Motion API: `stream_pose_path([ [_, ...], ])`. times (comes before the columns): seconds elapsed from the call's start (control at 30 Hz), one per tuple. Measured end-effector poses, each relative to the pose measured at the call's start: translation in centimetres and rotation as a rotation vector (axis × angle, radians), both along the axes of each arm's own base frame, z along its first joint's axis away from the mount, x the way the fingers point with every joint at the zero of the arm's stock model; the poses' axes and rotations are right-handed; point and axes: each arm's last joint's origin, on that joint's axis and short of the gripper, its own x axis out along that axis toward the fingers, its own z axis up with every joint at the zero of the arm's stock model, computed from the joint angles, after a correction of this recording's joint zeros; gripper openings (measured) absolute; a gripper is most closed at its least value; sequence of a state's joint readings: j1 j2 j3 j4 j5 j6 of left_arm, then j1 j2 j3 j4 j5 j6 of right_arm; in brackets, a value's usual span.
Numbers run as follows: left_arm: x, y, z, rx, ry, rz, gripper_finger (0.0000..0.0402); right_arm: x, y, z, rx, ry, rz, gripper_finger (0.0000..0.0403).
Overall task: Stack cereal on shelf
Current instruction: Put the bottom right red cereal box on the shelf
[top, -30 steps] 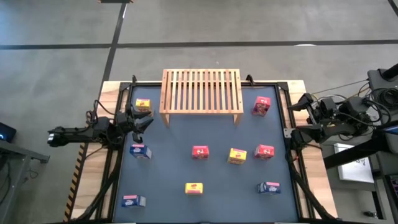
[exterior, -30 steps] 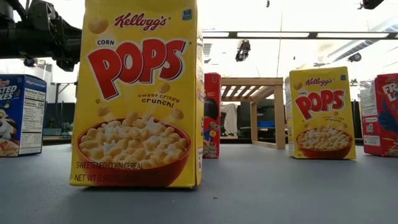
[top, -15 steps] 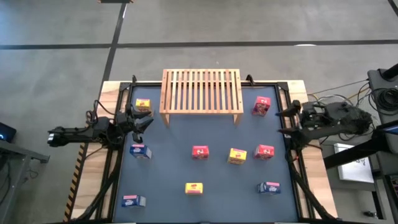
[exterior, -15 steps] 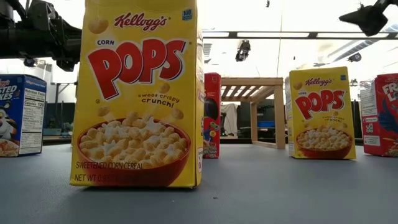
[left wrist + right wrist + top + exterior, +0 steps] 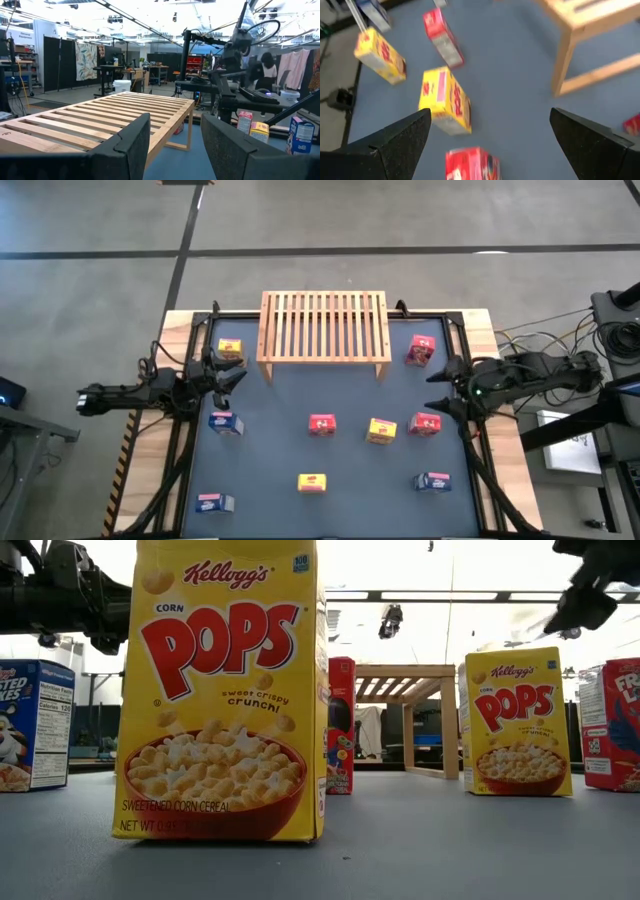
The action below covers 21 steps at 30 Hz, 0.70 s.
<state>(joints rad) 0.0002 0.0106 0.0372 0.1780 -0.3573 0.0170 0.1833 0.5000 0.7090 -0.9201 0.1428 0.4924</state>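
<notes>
- High view is showing the shelf [image 5: 324, 327] sitting at the far middle of the dark table [image 5: 300, 450], its slatted top bare.
- Cereal boxes are standing scattered on the table, none on the shelf: a yellow box [image 5: 229, 348] just beside the shelf's left leg, a red box [image 5: 421, 350] near its right leg, a blue box [image 5: 224, 422] toward the left edge, and a row across the middle made of a red box [image 5: 322, 424], a yellow box [image 5: 381, 431] and another red box [image 5: 425, 423].
- Nearer the front edge, a blue box [image 5: 213, 503], a yellow box [image 5: 312, 482] and a blue box [image 5: 432, 480] are standing well apart.
- Left gripper [image 5: 230, 377] is hovering between the far-left yellow box and the blue one below it, fingers partly spread and gripping nothing (its wrist view is looking across the slats).
- Right gripper [image 5: 441, 387] is reaching in over the table's right edge, between the two red boxes on that side, fingers spread wide and empty.
</notes>
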Motion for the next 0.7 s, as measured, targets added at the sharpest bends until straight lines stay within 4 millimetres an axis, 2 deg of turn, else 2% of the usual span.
stream_pose_path([
  [0.17,0.0,0.0,0.0,0.000,0.000,0.000,0.0160,-0.3,0.2,-0.9,0.073,0.130,0.012,0.0398],
  [0.33,0.0,0.0,0.0,0.000,0.000,0.000,0.0160,-0.1,0.3,-1.3,0.106,0.190,0.005,0.0398],
  [0.7,0.0,0.0,0.0,0.000,0.000,0.000,0.0160,2.4,1.8,-2.8,0.040,0.371,0.068,0.0398],
])
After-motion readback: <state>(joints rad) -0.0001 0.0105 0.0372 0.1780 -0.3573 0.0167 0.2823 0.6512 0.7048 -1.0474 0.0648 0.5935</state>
